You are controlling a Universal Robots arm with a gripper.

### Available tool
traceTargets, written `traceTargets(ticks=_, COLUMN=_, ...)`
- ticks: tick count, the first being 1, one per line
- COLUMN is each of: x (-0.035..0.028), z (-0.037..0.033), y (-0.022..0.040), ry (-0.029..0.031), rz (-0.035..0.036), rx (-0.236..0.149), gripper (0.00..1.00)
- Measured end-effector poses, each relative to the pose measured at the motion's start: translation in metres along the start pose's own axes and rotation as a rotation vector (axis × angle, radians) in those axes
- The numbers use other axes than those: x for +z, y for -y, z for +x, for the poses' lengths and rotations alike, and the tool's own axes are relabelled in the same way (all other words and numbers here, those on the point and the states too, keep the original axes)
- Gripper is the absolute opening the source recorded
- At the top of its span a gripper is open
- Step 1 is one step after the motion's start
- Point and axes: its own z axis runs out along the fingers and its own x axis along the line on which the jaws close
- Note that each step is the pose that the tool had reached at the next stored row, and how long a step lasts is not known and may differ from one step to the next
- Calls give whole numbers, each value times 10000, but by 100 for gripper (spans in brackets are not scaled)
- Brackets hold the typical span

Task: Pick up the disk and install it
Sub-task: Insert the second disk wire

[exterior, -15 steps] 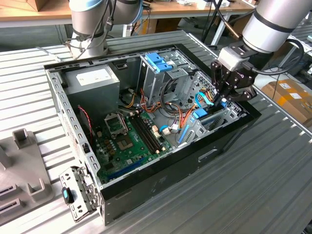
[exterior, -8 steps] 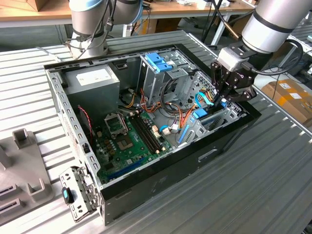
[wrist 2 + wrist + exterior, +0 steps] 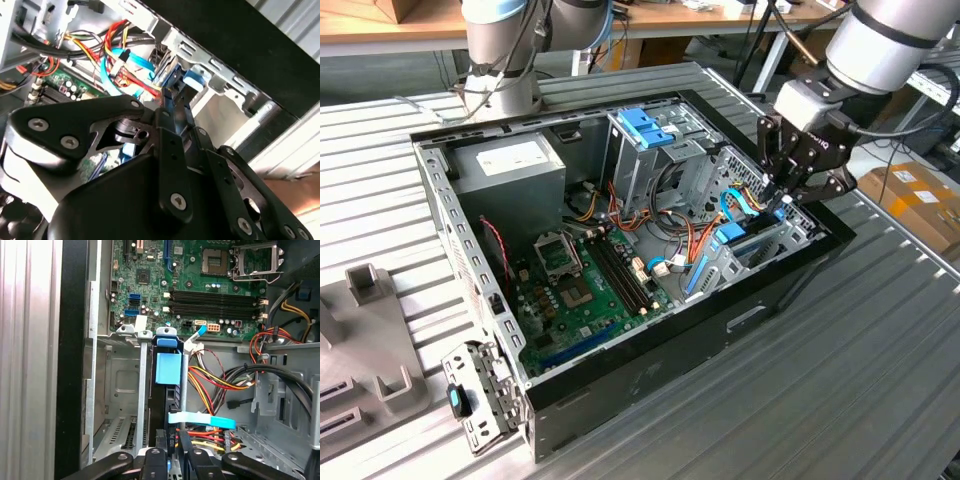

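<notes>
One arm, gripper [image 3: 782, 196] over drive bay at case's front | disk [image 3: 165, 375] on edge in bay slot, blue tab up | fingers [image 3: 186, 442] closed narrow on disk's edge | judgement: keep disk square to rails, push gently, mind cables [image 3: 220, 382].

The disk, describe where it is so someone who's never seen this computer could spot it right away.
Start at the open black computer case on the ribbed metal table. Go to its corner at the exterior view's right, below the gripper, where a metal drive bay stands. The disk stands on edge in that bay; its light-blue end tab sets it apart from the thin blue cables beside it.
</notes>
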Motion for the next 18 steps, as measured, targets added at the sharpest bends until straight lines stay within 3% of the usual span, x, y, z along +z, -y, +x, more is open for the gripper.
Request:
traceTargets(ticks=1, x=-38, z=-1, y=0, ry=1, rz=0, rx=0, gripper=24)
traceTargets(ticks=5, x=-40, z=-3, y=-20, ry=-3, rz=0, rx=0, gripper=24)
traceTargets(ticks=11, x=-38, z=-9, y=-169, ry=0, rz=3, rx=0, gripper=24)
traceTargets(ticks=18, x=-39, z=-10, y=-180, ry=-1, rz=3, rx=-1, gripper=24)
